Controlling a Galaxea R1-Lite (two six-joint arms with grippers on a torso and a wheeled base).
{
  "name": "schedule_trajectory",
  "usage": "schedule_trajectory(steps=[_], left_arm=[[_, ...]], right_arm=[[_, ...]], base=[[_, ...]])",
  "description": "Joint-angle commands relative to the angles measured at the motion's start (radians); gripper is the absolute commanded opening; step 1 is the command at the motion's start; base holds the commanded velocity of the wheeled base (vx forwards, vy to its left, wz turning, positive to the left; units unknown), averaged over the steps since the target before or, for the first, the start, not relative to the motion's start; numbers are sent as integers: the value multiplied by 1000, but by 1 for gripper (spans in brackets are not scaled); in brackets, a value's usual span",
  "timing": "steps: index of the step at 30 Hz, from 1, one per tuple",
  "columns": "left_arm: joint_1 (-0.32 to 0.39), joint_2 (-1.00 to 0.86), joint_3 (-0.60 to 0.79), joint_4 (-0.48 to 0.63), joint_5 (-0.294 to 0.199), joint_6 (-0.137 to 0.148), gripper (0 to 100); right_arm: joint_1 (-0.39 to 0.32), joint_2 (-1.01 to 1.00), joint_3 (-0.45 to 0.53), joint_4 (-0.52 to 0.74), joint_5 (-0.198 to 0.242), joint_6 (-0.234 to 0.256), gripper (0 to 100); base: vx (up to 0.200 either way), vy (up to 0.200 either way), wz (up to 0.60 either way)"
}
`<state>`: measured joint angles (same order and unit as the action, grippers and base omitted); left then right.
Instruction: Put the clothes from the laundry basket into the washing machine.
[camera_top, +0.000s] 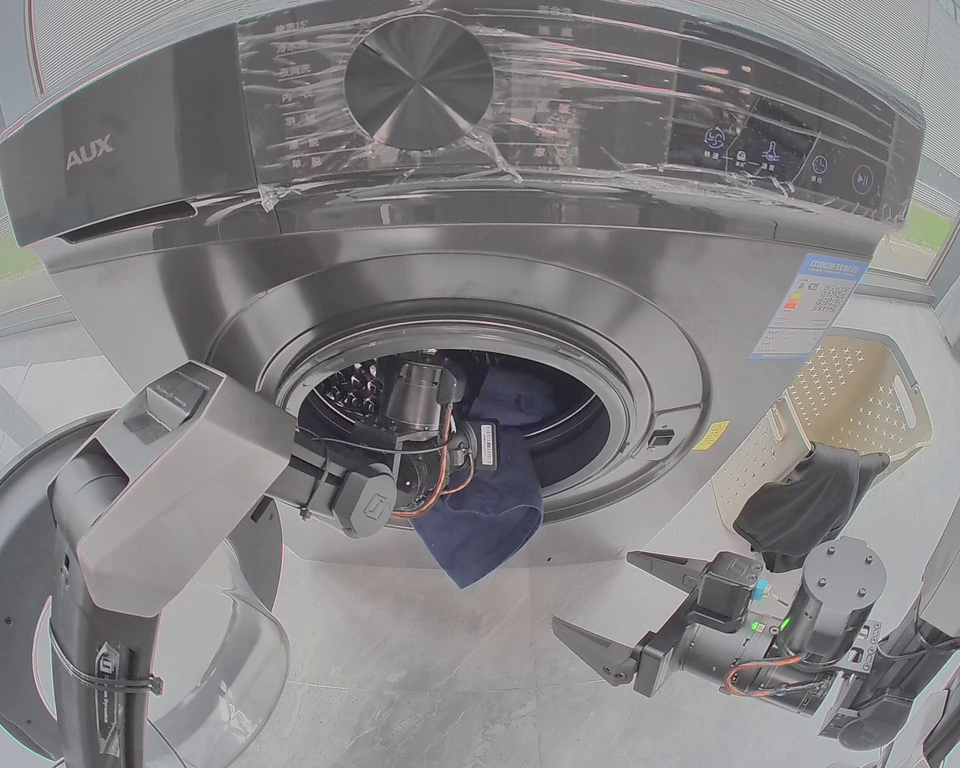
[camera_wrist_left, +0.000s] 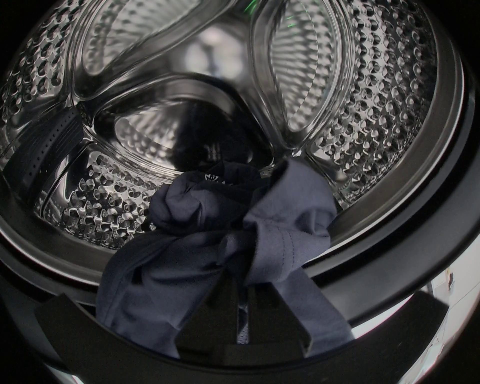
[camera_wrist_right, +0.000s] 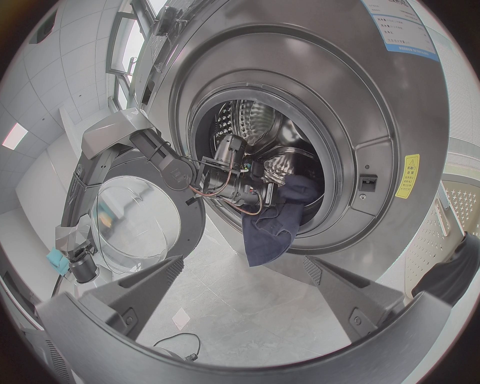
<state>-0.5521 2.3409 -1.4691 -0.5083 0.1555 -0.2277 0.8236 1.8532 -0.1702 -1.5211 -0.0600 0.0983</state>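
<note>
The grey washing machine (camera_top: 480, 250) stands in front of me with its door swung open. A navy garment (camera_top: 487, 505) lies over the lip of the drum opening, part inside the drum (camera_wrist_left: 150, 125) and part hanging down outside. My left gripper (camera_wrist_left: 241, 295) is at the drum mouth, shut on a bunched fold of that garment (camera_wrist_left: 280, 225). My right gripper (camera_top: 595, 592) hovers open and empty low over the floor, to the right of the opening. A black garment (camera_top: 808, 500) drapes over the rim of the cream laundry basket (camera_top: 865, 400).
The open door with its glass bowl (camera_top: 235, 640) stands to the left of the machine, beside my left arm. The basket (camera_wrist_right: 452, 210) stands upright by the washer's right side. Grey floor tiles (camera_top: 430, 660) lie below the opening, with a thin cable (camera_wrist_right: 180, 345) on them.
</note>
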Motion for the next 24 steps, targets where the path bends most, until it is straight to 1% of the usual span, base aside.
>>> schedule_trajectory(steps=[1,3,4,6,9,11,13,14,16,18,20,21,24], left_arm=[[-2,51,-74,-61,4,-19,0],[1,74,-91,-99,16,-18,0],[6,87,-105,-124,16,-13,0],[9,110,-123,-151,19,-13,0],[11,121,-138,-176,27,-13,0],[11,133,-163,-217,30,-13,0],[11,133,-171,-223,30,-13,0],[11,132,-180,-228,30,-15,100],[9,124,-177,-223,30,-18,100],[8,91,-138,-197,33,-19,100],[1,20,-60,-130,30,-13,100],[-3,-18,-19,-72,29,-12,100],[-22,-80,49,34,30,-9,100]], right_arm=[[0,1,-2,-1,0,0,100],[0,1,-2,-1,0,0,100],[0,1,-2,-1,0,0,100],[0,1,-2,-1,0,0,100],[0,1,-2,-1,0,0,100],[0,1,-2,-1,0,0,100],[0,1,-2,-1,0,0,100],[0,1,-2,-1,0,0,100],[0,1,-2,-1,0,0,100],[0,1,-2,-1,0,0,100],[0,1,-2,-1,0,0,100],[2,3,-2,-1,0,0,100],[2,4,-2,-1,0,0,100]], base=[[0,0,0],[0,0,0],[0,0,0],[0,0,0],[0,0,0],[0,0,0],[0,0,0],[0,0,0],[0,0,0],[0,0,0],[0,0,0],[0,0,0],[0,0,0]])
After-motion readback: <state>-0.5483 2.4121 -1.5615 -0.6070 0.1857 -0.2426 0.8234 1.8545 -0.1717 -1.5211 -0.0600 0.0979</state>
